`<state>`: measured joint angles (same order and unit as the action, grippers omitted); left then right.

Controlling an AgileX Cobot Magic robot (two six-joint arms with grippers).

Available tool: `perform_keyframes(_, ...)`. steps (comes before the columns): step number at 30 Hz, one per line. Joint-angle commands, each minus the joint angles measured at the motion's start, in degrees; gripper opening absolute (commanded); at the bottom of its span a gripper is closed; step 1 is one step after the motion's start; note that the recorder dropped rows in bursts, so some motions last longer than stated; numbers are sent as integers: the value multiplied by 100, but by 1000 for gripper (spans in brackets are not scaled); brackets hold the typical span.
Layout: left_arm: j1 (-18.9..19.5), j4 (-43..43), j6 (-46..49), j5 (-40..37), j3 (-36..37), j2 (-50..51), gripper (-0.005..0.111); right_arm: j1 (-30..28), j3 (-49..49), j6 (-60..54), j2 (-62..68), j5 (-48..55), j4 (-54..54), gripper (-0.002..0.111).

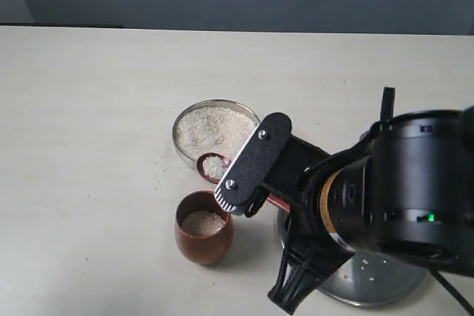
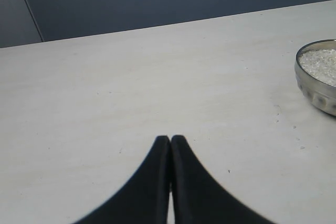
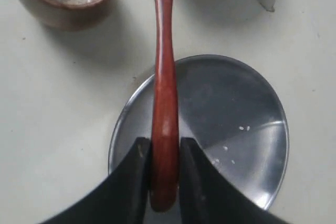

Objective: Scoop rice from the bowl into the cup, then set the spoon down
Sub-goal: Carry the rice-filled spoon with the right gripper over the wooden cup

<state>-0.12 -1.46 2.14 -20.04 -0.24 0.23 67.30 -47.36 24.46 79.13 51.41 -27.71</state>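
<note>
Exterior view: the bowl (image 1: 180, 140) sits near the middle of the desk (image 1: 89, 146), filled with rice (image 1: 211, 127). The cup (image 1: 204, 246) stands just beside it at the bowl's 6 o'clock and has a low layer of grains inside. The spoon (image 1: 213, 166) has its oval head at the bowl's 6 o'clock rim, between bowl and cup, with white grains in it. Its handle runs toward 4 o'clock and disappears behind the black right arm (image 1: 400, 190), which fills the view's lower right. A flat steel plate (image 1: 370, 283) lies under that arm, at about 4 o'clock from the cup, with a few specks on it.

Left wrist view: the left hand (image 2: 170, 141) has its two dark fingertips pressed together with nothing between them, above bare desk. The bowl is well apart from it, cut by the frame edge, with its rice showing.

Right wrist view: the right hand (image 3: 164, 148) is clamped on the spoon's handle near its thin end – one finger on each side, both touching the wood. The handle lies over the plate, where a few loose grains rest. Past the plate's rim the cup stands beside the handle with rice in it. The spoon's head is out of frame.
</note>
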Motion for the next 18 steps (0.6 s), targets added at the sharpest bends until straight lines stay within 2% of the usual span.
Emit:
perform_keyframes(1,-10,-15,5,69,24,-23,1,271,30,-18,-51,329,-82,-1)
perform_keyframes(11,-10,-15,5,69,24,-23,1,819,30,-36,-51,1024,-659,-1)
perform_keyframes(18,-10,-15,5,70,24,-23,1,878,30,-36,161,951,-956,-1)
